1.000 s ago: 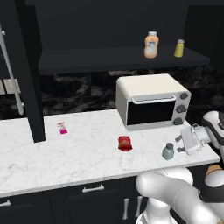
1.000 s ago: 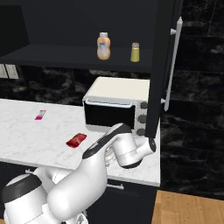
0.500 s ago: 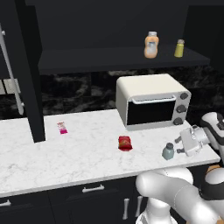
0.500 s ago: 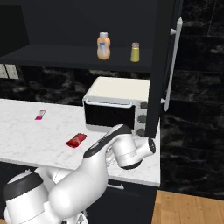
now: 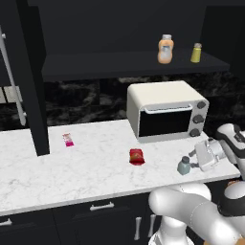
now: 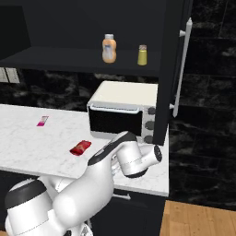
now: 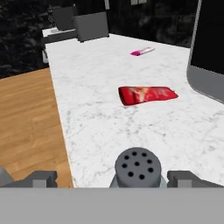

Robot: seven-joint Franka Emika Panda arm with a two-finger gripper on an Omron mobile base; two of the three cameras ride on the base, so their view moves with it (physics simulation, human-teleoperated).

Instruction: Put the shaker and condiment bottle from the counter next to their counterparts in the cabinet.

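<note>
The pale grey-blue shaker (image 5: 183, 166) stands upright near the counter's (image 5: 86, 167) front right edge. In the hand view its dark perforated cap (image 7: 138, 166) sits between my two fingertips (image 7: 41, 178), with a gap on each side. My gripper (image 5: 191, 161) (image 7: 116, 180) is open and level with the shaker, reaching in from the right. The red condiment bottle (image 5: 136, 156) (image 6: 80, 147) (image 7: 146, 94) lies on its side mid-counter. Up on the cabinet shelf (image 5: 134, 64) stand the counterparts, an orange bottle (image 5: 165, 49) (image 6: 109, 48) and a yellow-green shaker (image 5: 196, 52) (image 6: 142, 55).
A cream-white microwave-like box (image 5: 165, 110) (image 6: 122, 110) stands behind the shaker, under the shelf. A pink-and-white packet (image 5: 68, 139) (image 6: 42, 120) (image 7: 142, 51) lies further left. The cabinet door (image 6: 173, 69) hangs open at the right. Wooden floor (image 7: 26, 118) shows past the counter edge.
</note>
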